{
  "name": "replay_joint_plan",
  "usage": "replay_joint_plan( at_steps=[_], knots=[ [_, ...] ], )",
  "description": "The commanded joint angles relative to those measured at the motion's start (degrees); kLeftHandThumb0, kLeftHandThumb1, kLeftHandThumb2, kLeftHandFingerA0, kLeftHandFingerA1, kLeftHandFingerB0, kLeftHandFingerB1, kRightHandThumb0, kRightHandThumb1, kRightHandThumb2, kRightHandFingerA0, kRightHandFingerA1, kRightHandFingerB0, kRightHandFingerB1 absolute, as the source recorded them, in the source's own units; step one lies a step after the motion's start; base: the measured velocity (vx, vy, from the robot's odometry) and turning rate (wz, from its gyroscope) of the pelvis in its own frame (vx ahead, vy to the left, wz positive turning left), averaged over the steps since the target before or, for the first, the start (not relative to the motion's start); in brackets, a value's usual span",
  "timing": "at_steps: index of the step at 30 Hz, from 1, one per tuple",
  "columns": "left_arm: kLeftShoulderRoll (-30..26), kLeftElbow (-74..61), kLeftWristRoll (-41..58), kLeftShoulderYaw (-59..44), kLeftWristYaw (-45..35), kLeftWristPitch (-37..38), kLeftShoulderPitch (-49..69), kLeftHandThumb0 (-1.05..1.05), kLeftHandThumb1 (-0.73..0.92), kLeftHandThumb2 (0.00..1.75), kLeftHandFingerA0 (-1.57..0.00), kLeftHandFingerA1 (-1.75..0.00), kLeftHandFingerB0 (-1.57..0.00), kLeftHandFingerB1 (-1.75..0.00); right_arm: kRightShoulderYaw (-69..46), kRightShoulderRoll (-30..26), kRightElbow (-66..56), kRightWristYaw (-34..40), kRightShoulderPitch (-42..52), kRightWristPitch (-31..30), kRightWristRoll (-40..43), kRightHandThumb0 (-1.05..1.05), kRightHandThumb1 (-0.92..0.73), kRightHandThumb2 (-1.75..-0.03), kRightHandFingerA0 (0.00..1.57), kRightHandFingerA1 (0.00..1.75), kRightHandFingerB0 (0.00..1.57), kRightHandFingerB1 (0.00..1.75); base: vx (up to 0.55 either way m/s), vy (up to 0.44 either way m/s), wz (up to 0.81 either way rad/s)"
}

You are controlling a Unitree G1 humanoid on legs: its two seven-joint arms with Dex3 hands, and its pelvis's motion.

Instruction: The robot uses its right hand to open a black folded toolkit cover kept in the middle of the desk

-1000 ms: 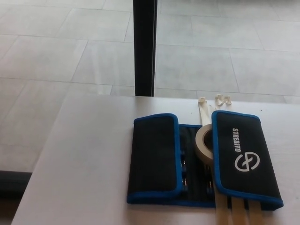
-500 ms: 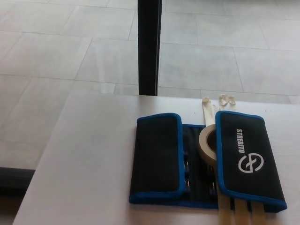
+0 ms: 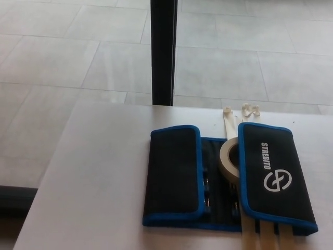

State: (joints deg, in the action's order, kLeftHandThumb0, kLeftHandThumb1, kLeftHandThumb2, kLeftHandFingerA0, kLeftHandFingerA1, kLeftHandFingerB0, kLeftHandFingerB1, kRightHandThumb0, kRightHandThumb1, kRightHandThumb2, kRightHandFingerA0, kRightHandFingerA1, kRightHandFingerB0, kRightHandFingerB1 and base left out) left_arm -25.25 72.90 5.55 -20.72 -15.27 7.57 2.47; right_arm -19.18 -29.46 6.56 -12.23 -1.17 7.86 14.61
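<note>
Neither robot hand showed in the head view. Near the desk's (image 3: 93,172) far edge, the black, blue-trimmed toolkit cover (image 3: 223,177) lay flat, both side flaps folded inward, its fold lines running front to back. A tape roll (image 3: 228,159) stood between the flaps. Beyond, a dark post (image 3: 164,52) rose from the tiled floor (image 3: 52,57).
</note>
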Motion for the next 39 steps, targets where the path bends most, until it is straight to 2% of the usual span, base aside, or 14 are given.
replay_joint_plan(
  at_steps=[1,2,3,4,15,16,29,30,31,32,33,34,38,39],
  knots=[
    [-2.49,0.57,-1.92,2.08,-0.09,1.59,0.5,-0.89,0.78,0.81,-0.32,-0.54,-0.25,-0.41,18.49,-1.24,-9.04,-3.81,2.96,2.56,-20.0,-0.92,-0.66,-1.1,0.0,0.38,0.09,0.31,0.0,0.0,0.06],
    [-2.56,0.75,-2.31,2.48,0.01,2.09,0.44,-0.91,0.77,0.86,-0.31,-0.55,-0.24,-0.43,20.07,-1.55,-8.76,-3.27,2.97,3.41,-21.81,-0.9,-0.83,-0.64,0.03,0.41,0.1,0.28,0.0,0.0,0.0],
    [-2.52,0.76,-2.28,2.51,0.04,2.31,0.46,-0.86,0.92,0.68,-0.34,-0.53,-0.28,-0.37,21.33,-1.55,-8.47,-2.67,3.01,3.96,-23.07,-0.96,-0.67,-1.08,0.02,0.34,0.12,0.28,0.0,0.0,0.0],
    [-2.46,0.73,-2.23,2.56,0.04,2.29,0.42,-0.86,0.92,0.68,-0.34,-0.53,-0.28,-0.37,21.65,-1.7,-8.54,-2.31,3.23,3.96,-23.2,-0.96,-0.67,-1.08,0.02,0.34,0.12,0.28,0.0,0.0,0.0],
    [-2.62,1.05,-1.11,2.11,0.26,1.5,0.37,-0.85,0.9,0.67,-0.34,-0.53,-0.3,-0.38,32.12,-3.16,-9.57,-3.44,0.72,-2.55,-29.12,-0.93,-0.61,-0.98,0.0,0.18,0.07,0.25,0.0,0.0,0.0],
    [-2.57,0.96,-0.75,1.83,0.04,1.57,0.45,-0.92,0.73,0.85,-0.34,-0.59,-0.27,-0.45,33.06,-3.03,-9.35,-3.59,0.4,-3.06,-29.56,-0.91,-0.6,-0.97,0.0,0.15,0.06,0.24,0.0,0.0,0.0],
    [-2.65,0.76,-0.68,2.36,0.0,1.73,0.55,-0.85,0.91,0.67,-0.33,-0.55,-0.3,-0.4,35.72,-2.77,-6.04,0.16,-4.62,-4.82,-34.5,-0.75,-0.54,-0.96,0.0,0.29,0.05,0.35,0.0,0.0,0.0],
    [-2.5,0.8,0.16,1.65,-0.29,1.02,0.47,-0.85,0.89,0.67,-0.34,-0.55,-0.31,-0.39,35.58,-2.78,-5.34,1.79,-4.79,-3.52,-35.74,-0.73,-0.7,-0.63,0.0,0.33,0.13,0.26,0.0,0.0,0.0],
    [-2.57,0.79,-0.22,2.0,-0.17,1.2,0.53,-0.86,0.91,0.68,-0.35,-0.53,-0.31,-0.38,35.59,-2.76,-5.13,2.17,-4.91,-3.27,-36.13,-0.74,-0.53,-0.92,0.02,0.32,0.09,0.36,0.0,0.0,0.0],
    [-2.67,0.73,-0.63,2.36,-0.1,1.21,0.65,-0.85,0.91,0.67,-0.35,-0.52,-0.33,-0.38,35.7,-2.67,-4.94,3.48,-5.11,-3.14,-37.72,-0.66,-0.68,-0.6,0.01,0.38,0.15,0.28,0.0,0.0,0.0],
    [-2.65,0.65,-0.5,2.27,-0.32,1.42,0.8,-0.83,0.92,0.68,-0.3,-0.52,-0.29,-0.37,35.84,-2.45,-4.74,5.52,-5.17,-2.94,-39.7,-0.65,-0.46,-0.86,0.01,0.37,0.1,0.43,0.0,0.0,0.0],
    [-2.61,0.59,-0.9,2.62,-0.53,2.74,1.18,-0.88,0.79,0.83,-0.27,-0.54,-0.22,-0.41,35.96,-2.14,-4.05,7.89,-4.98,-2.08,-41.47,-0.59,-0.62,-0.6,0.04,0.35,0.19,0.29,0.0,0.0,0.0],
    [-2.62,0.71,-0.55,2.43,-1.04,1.66,1.01,-0.83,0.92,0.68,-0.31,-0.51,-0.27,-0.36,36.15,-1.72,-3.81,10.62,-4.91,-2.29,-44.2,-0.63,-0.47,-0.82,0.03,0.37,0.12,0.42,0.0,0.0,0.0],
    [-2.38,0.62,-0.57,2.4,-0.35,1.95,0.86,-0.89,0.76,0.83,-0.31,-0.56,-0.23,-0.42,36.04,-1.44,-2.96,12.73,-5.19,-0.94,-45.14,-0.54,-0.6,-0.6,0.03,0.35,0.22,0.3,0.0,0.0,0.0]
  ],
)
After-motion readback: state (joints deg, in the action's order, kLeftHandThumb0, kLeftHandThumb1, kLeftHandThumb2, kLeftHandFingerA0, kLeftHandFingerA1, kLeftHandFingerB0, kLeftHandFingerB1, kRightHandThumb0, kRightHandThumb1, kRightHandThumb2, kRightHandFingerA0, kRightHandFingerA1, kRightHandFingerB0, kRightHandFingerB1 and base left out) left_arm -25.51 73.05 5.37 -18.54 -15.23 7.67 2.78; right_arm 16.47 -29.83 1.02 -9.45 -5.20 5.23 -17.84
